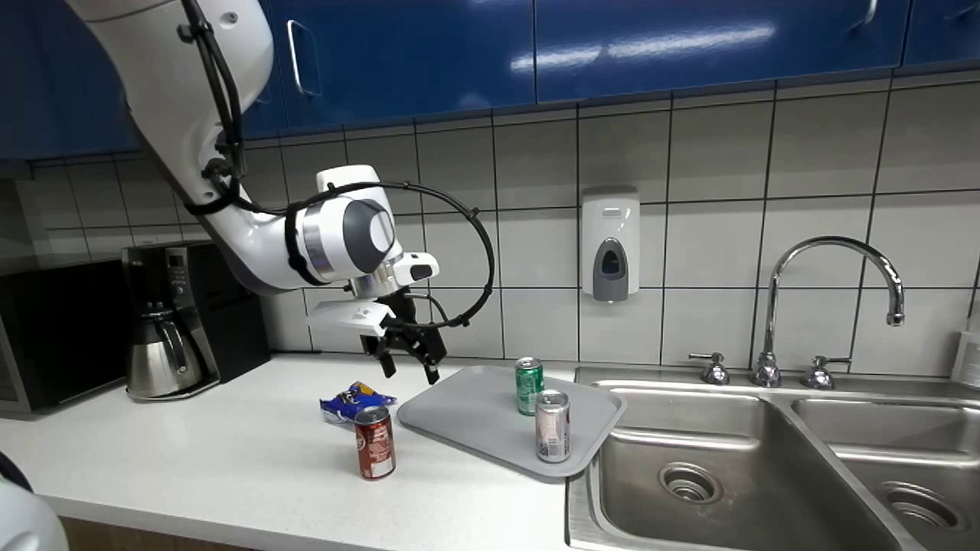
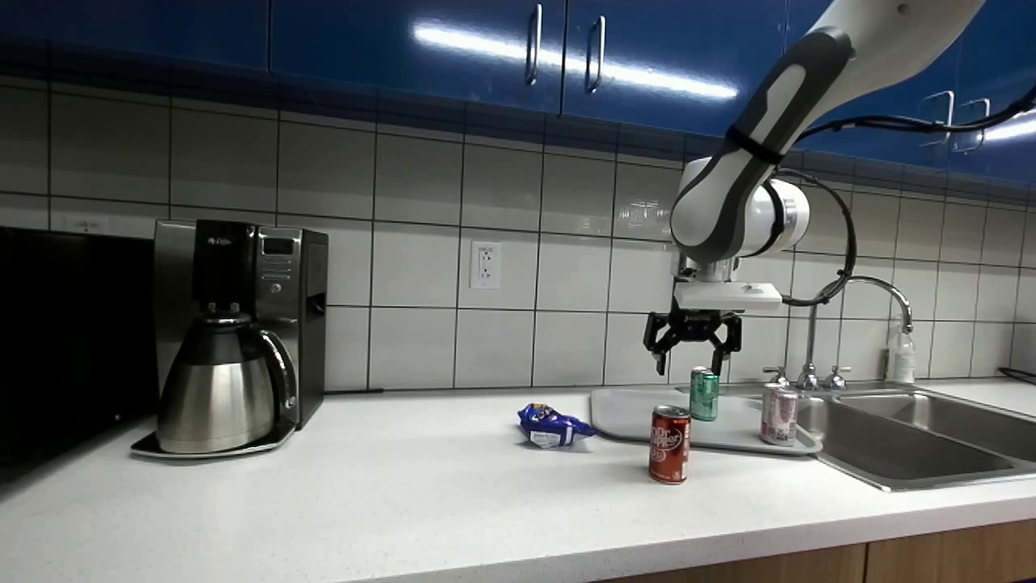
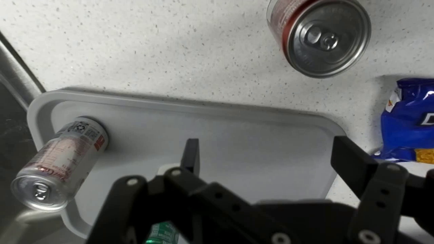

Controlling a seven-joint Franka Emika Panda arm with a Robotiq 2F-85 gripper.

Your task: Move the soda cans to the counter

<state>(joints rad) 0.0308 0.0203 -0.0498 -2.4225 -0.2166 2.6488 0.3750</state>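
The dark red soda can (image 1: pixel 375 444) stands upright on the white counter (image 1: pixel 230 467), in front of the grey tray. On that tray are two more upright cans: the green can (image 2: pixel 704 394) toward the back and the silver-grey can (image 1: pixel 552 427) near the corner by the sink. My gripper (image 3: pixel 266 149) is open above the tray with nothing between its fingers. In the wrist view the red can (image 3: pixel 325 37) is at the top, the silver-grey can (image 3: pixel 67 159) at the left. The green can (image 3: pixel 163 232) is mostly hidden behind the gripper's linkage there.
The grey tray (image 1: pixel 467 413) touches or overlaps the steel sink's edge (image 1: pixel 586 513). A blue packet (image 2: pixel 554 427) lies on the counter close to the red can. A coffee maker with its steel pot (image 2: pixel 217 397) stands farther along. Behind the sink rises a faucet (image 1: pixel 834 243).
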